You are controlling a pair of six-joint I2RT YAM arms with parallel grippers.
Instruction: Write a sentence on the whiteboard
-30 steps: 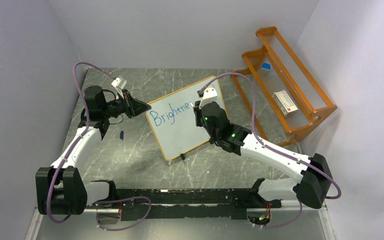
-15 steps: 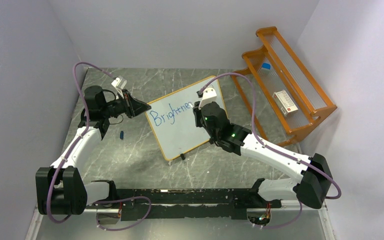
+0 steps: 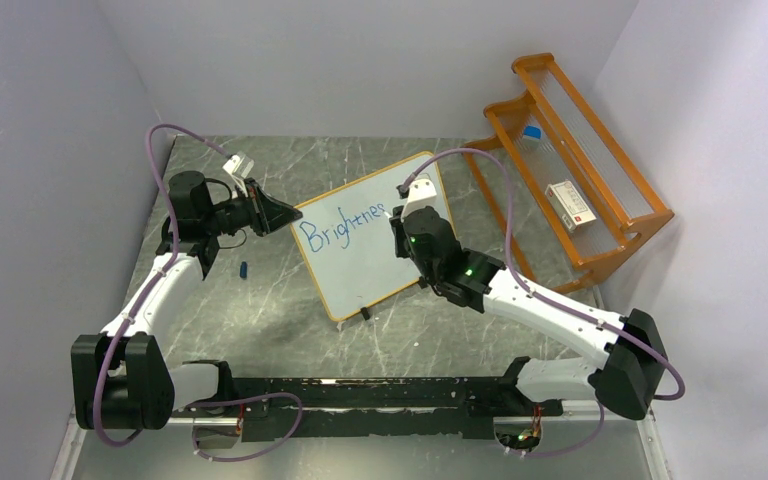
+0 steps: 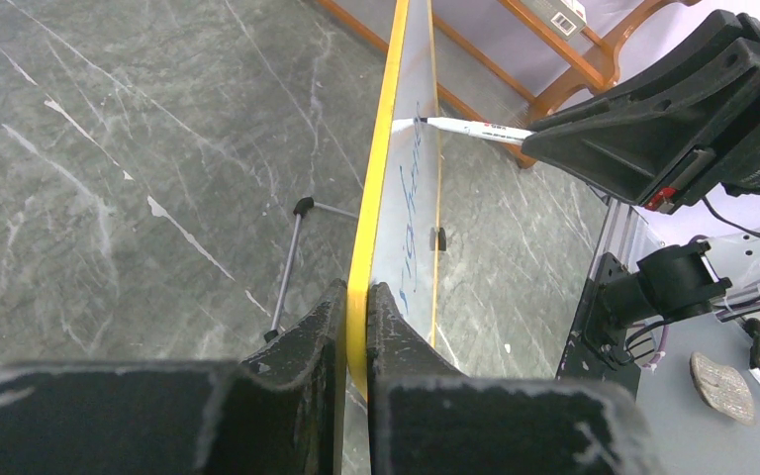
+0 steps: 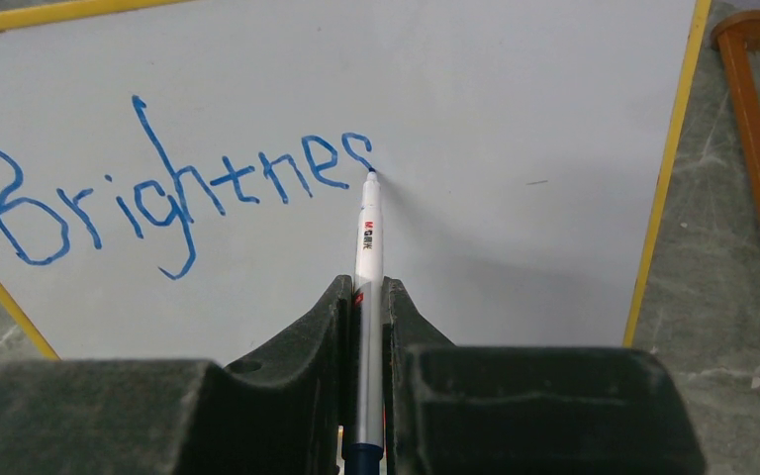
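The whiteboard (image 3: 360,265), white with a thin orange frame, stands tilted on the marble table. My left gripper (image 3: 293,214) is shut on its left frame edge (image 4: 374,228), one finger on each side. Blue lettering of the sentence (image 5: 158,188) reads "Brightnes" across the upper part of the board (image 5: 515,99). My right gripper (image 5: 361,285) is shut on a white marker (image 5: 368,228). The marker's tip touches the board at the lower end of the last "s". In the top view the right gripper (image 3: 397,215) covers the board's upper right part.
An orange wooden rack (image 3: 615,215) stands at the back right with a white box (image 3: 570,205) and a blue-capped item (image 3: 531,132) on it. A small blue cap (image 3: 244,269) lies on the table left of the board. Grey walls close in both sides.
The lettering has grown from "Brightne" to "Brightnes". My right gripper has shifted slightly to the right with the marker. The left gripper and the board have stayed put.
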